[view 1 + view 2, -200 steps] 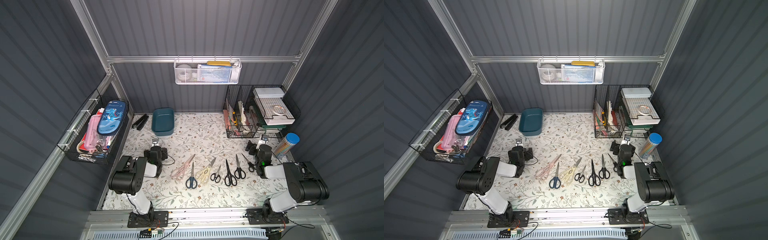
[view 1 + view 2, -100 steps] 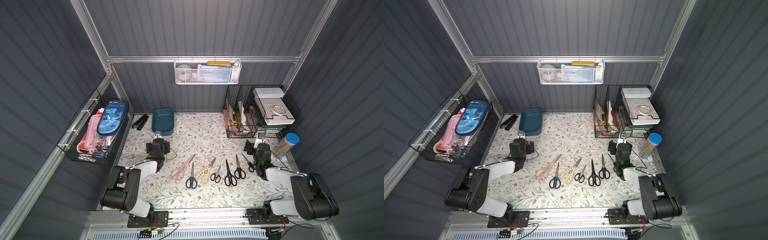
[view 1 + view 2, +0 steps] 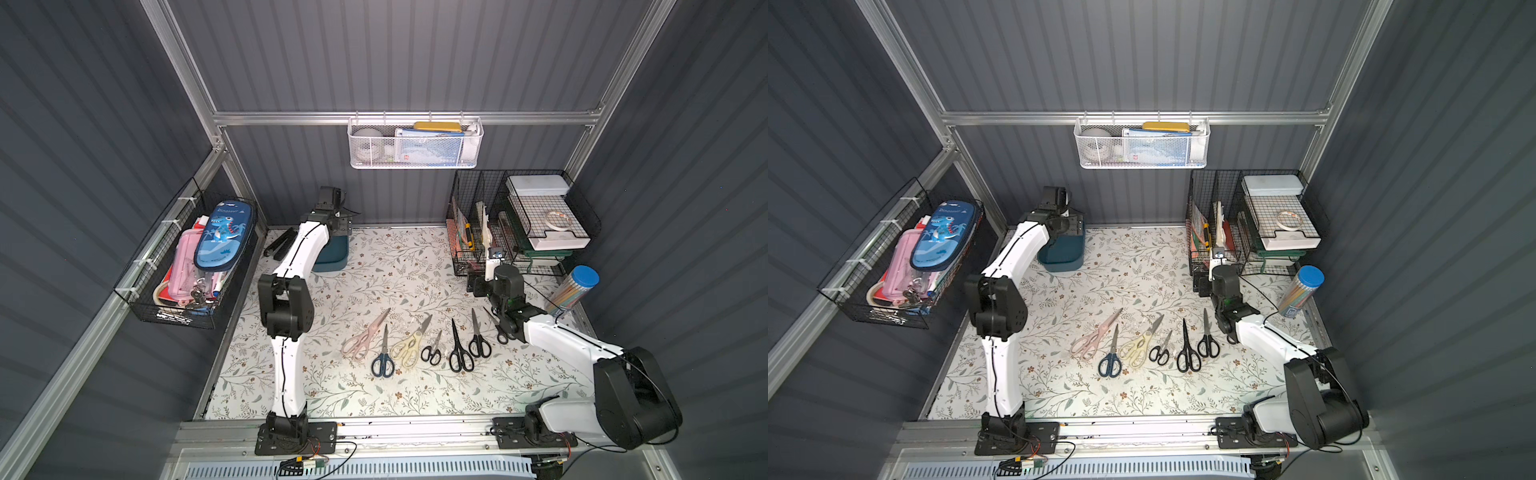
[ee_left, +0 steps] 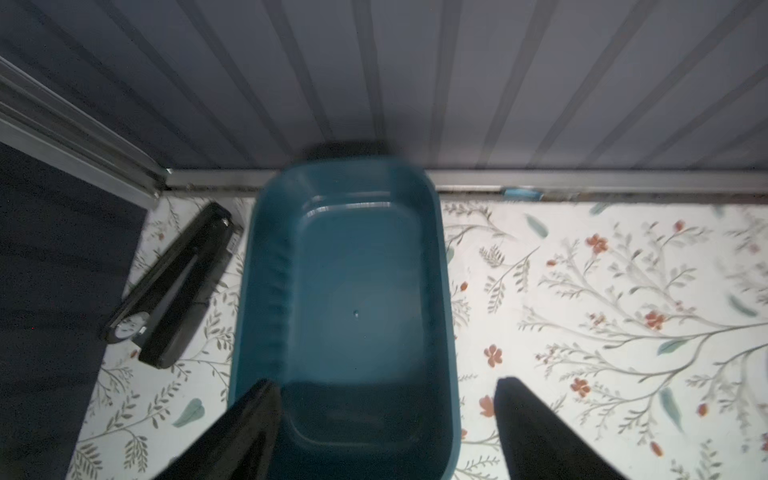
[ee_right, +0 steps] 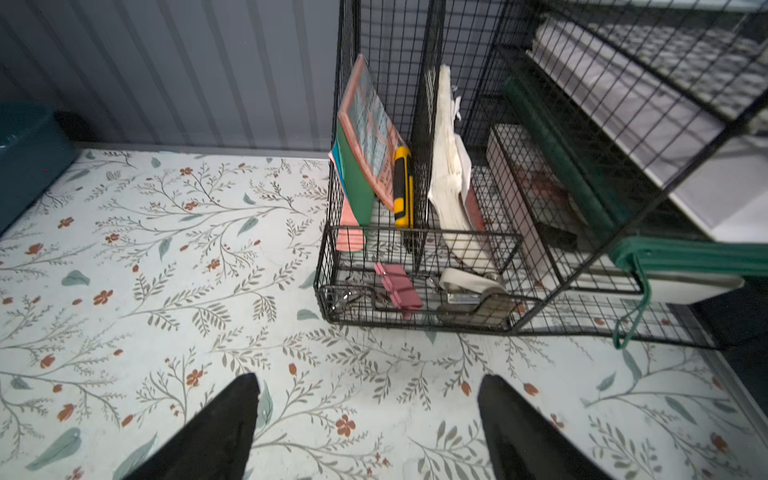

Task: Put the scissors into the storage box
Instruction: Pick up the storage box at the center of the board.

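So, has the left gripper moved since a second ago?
Yes. The left gripper has swung away from the scissors toward the back wall and now hangs over the storage box.

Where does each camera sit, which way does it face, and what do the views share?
Top views: high over the front rail, looking down on the whole table, the scissors in a row, left arm and right arm entire.
Left wrist: above the storage box at the back wall, looking into it, empty; black stapler-like bar beside; open left gripper shows.
Right wrist: low over the table, facing the black wire rack; open right gripper shows.
Shared: the storage box, also at the right wrist view's edge.
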